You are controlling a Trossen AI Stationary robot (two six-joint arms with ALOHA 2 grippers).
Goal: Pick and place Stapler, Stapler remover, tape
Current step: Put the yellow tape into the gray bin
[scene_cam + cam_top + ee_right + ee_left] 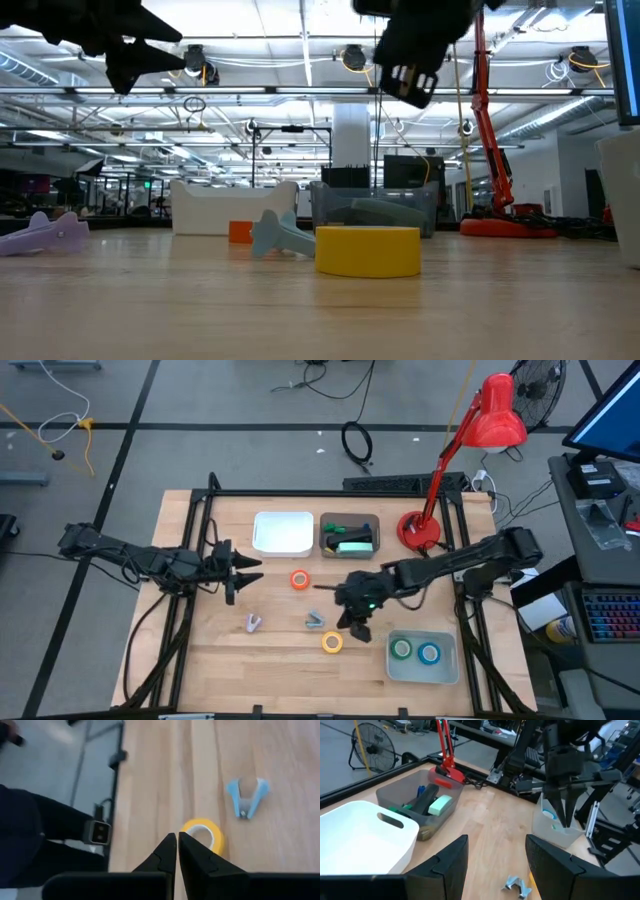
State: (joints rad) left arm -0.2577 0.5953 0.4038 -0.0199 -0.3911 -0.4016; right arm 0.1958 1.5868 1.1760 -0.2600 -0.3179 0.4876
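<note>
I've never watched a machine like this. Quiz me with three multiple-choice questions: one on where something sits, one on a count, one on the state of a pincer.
1. Where are the green tape roll and blue tape roll?
A. In the clear bin
B. In the white bin
C. On bare wood

2. How many tape rolls lie loose on the table?
A. None
B. Two
C. Four

3. How do the right pincer fingers stand?
A. Wide open
B. Gripping a stapler
C. Shut, empty

Answers:
1 A: both rings lie inside it.
2 B: only the orange tape roll and yellow tape roll are loose.
3 C: the fingertips meet above the yellow roll, holding nothing.
</note>
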